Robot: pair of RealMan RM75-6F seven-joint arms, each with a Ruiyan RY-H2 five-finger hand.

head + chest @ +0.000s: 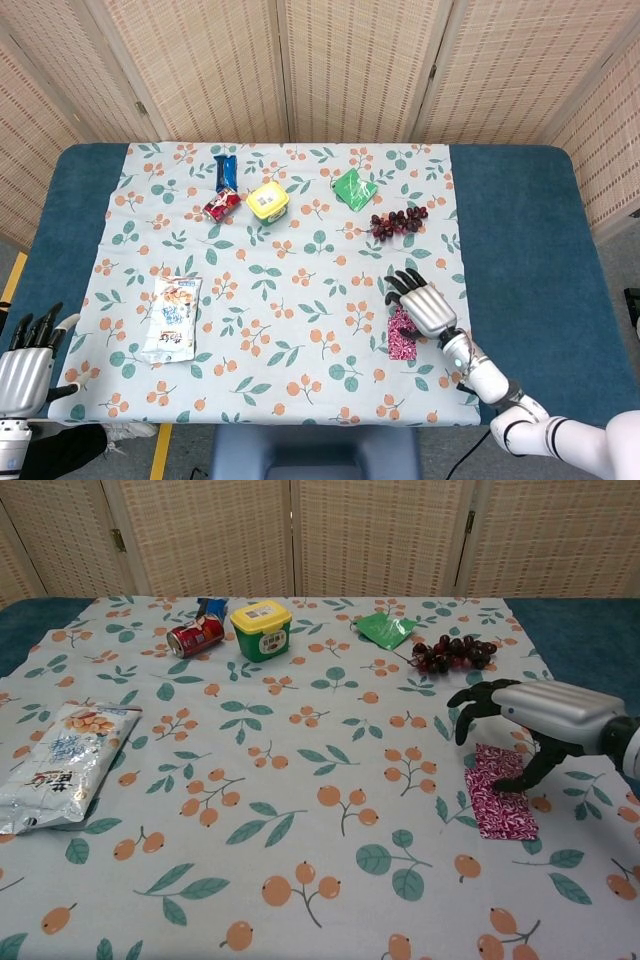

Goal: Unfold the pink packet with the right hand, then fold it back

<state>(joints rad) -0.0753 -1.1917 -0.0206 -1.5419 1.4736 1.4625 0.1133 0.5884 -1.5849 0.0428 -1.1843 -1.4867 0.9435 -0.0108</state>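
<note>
Broadly, a floral cloth [290, 280] covers the blue table [520, 260]. On it, largest first: a white snack bag [60, 765] at the left, a green tub [262, 629], grapes [452, 652], a red can [196, 637] and a green sachet [386, 628]. At the right the pink packet [500, 805] lies flat. Over its far end hovers the right hand [520, 725], fingers spread, thumb tip touching it. At the near left corner, the left hand [25, 365] hovers with fingers apart, holding nothing.

right hand [545, 715]: brushed silver metal shell, matt black fingers [470, 702]. pink packet [499, 804]: matt patterned fabric. tablecloth [300, 780]: matt printed cloth. can [195, 637]: shiny metal. tub [262, 629]: smooth plastic.
</note>
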